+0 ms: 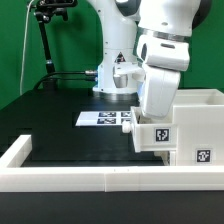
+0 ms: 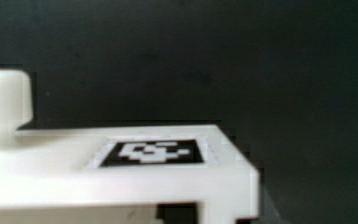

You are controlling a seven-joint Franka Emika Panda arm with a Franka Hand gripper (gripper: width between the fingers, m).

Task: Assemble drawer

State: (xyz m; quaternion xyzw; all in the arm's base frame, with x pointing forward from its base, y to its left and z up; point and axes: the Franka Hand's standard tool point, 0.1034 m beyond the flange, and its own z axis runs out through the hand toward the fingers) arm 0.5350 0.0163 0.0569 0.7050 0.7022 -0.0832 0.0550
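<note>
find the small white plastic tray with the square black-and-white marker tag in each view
Exterior view: the small white plastic tray sits right of centre, under the arm, beside the tall white hollow box.
Wrist view: it fills the lower part of the picture, tag facing the camera.
Shared landmark: the square marker tag on the tray, probably the same one.

White drawer box stood upright at the exterior view's right, open-topped, marker tags facing the camera. My wrist view showed a tagged tray.
</note>
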